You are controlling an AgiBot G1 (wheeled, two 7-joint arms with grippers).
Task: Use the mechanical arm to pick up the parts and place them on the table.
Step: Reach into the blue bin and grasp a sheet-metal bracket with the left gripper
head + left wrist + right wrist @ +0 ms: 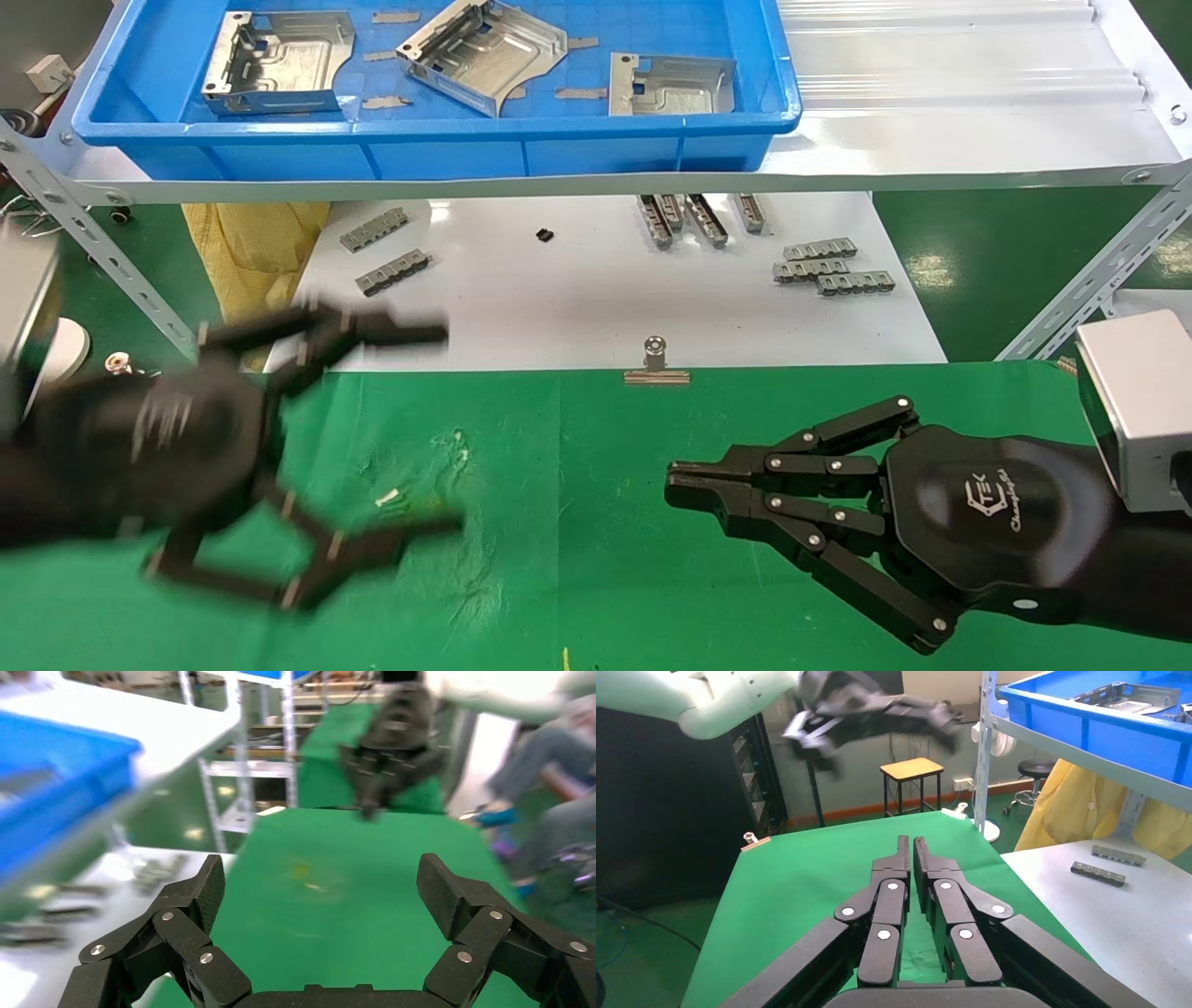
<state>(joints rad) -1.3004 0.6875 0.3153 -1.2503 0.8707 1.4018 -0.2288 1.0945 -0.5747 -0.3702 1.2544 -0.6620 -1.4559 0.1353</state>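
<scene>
Three silvery sheet-metal parts lie in the blue tray [559,149] on the upper shelf: one on the left [277,63], one tilted in the middle [484,54], one on the right [667,86]. My left gripper [447,427] is open and empty above the left side of the green table [577,559], motion-blurred; in its wrist view [320,885] only cloth lies between the fingers. My right gripper [672,483] is shut and empty, high over the table's right side; it also shows in the right wrist view [911,843].
A white board [559,298] behind the table holds small grey toothed strips [831,268] and a black bit [546,235]. A metal clip [656,362] sits at the table's far edge. Shelf struts [102,252] slant down at both sides. A yellow cloth [251,252] hangs at left.
</scene>
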